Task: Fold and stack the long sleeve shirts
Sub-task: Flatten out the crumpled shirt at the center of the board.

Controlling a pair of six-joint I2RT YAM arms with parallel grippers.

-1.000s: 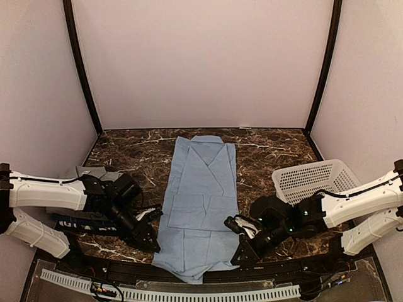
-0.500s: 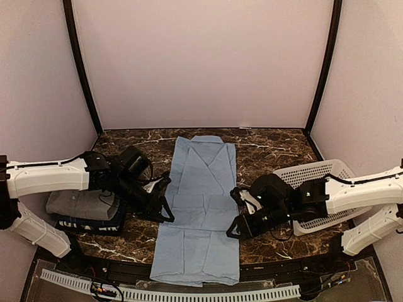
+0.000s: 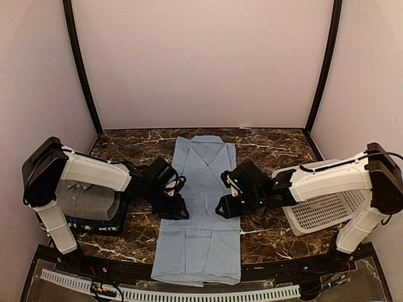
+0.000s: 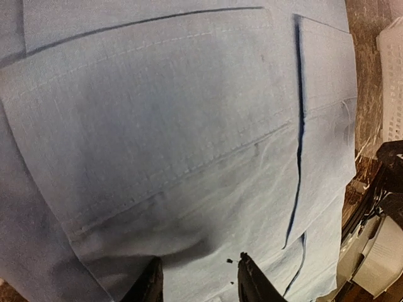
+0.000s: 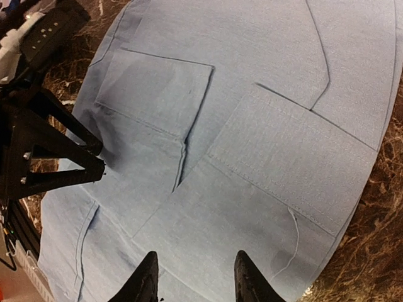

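Observation:
The light blue shirt point(image 3: 200, 207) lies flat as a long narrow strip down the table's middle, sleeves folded in. It fills the left wrist view point(image 4: 189, 126) and the right wrist view point(image 5: 252, 138). My left gripper point(image 3: 176, 212) is open over the strip's left edge at mid-length point(image 4: 196, 282). My right gripper point(image 3: 223, 210) is open over the right edge at the same height point(image 5: 195, 280). Neither holds cloth. A folded grey collared shirt point(image 3: 85, 200) lies on a dark navy one point(image 3: 85, 223) at the left.
A white lattice basket point(image 3: 321, 195) sits at the right, partly under my right arm. The table is dark marble point(image 3: 271, 151). A white slotted rail point(image 3: 170, 292) runs along the near edge. Pale walls close the back and sides.
Both grippers have moved from the shirt's near hem up and inward to its mid-length edges. The hem they were at now lies flat.

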